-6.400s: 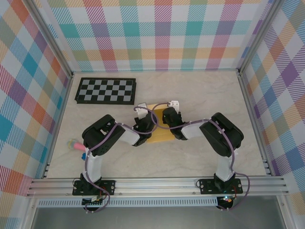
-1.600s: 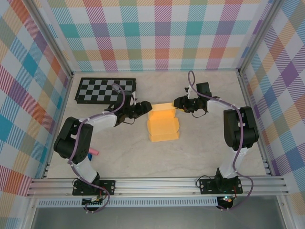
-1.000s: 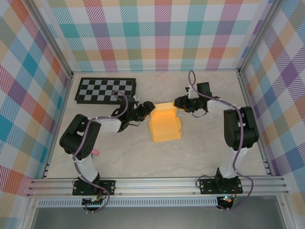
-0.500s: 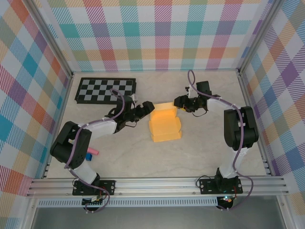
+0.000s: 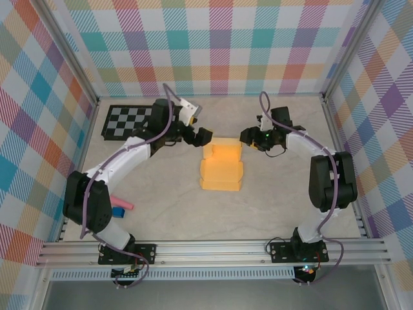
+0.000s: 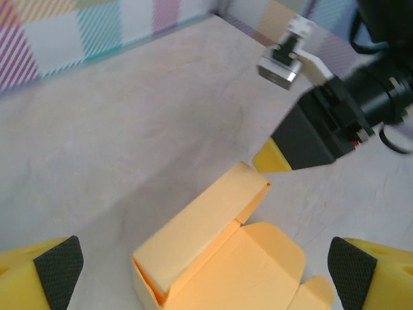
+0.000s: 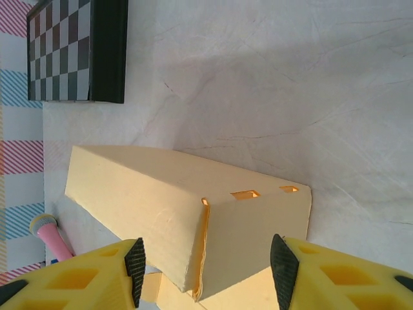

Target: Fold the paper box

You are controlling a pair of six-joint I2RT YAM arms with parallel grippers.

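Note:
The yellow-orange paper box (image 5: 221, 166) lies mid-table; its far part is folded into an open tray and a rounded flap (image 6: 258, 265) lies flat toward the near side. My left gripper (image 5: 201, 135) hovers above the box's far-left corner, wide open and holding nothing. In the left wrist view the box (image 6: 206, 226) sits below and between its black pads (image 6: 58, 271). My right gripper (image 5: 247, 137) is at the box's far-right end. In the right wrist view the jaws (image 7: 210, 271) straddle the tray's end (image 7: 251, 239), open, with a gap at each pad.
A black-and-white checkerboard panel (image 5: 129, 121) lies at the back left, also seen as the checkerboard (image 7: 71, 51) from the right wrist. Small pink (image 5: 122, 203) and blue (image 5: 119, 212) pieces lie near the left arm's base. Plaid walls enclose three sides.
My left gripper opened wide and rose away from the box's left end toward the back. The right gripper's jaws widened. The box shifted slightly.

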